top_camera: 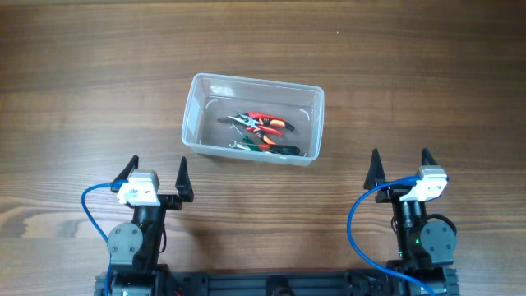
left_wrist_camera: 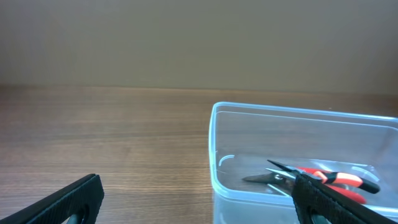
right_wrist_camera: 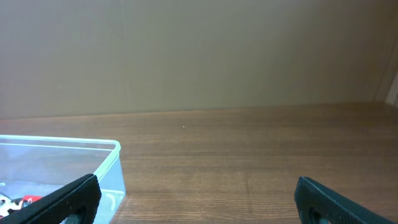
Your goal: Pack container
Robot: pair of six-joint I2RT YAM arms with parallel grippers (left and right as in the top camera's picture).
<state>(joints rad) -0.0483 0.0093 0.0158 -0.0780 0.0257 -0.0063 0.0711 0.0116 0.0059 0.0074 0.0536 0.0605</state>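
The clear plastic container (top_camera: pixel 198 123) stands upright at the table's middle. Inside it lie red-handled pliers (top_camera: pixel 261 124) and a green-handled tool (top_camera: pixel 265 147). The container also shows in the left wrist view (left_wrist_camera: pixel 261 130), with the red pliers (left_wrist_camera: pixel 329 179) inside, and at the left edge of the right wrist view (right_wrist_camera: pixel 109 165). My left gripper (top_camera: pixel 156 174) is open and empty, near the table's front, left of the container. My right gripper (top_camera: pixel 400 168) is open and empty at the front right, apart from the container.
The wooden table (top_camera: pixel 411 66) spreads all round the container. A plain wall stands behind the table in both wrist views.
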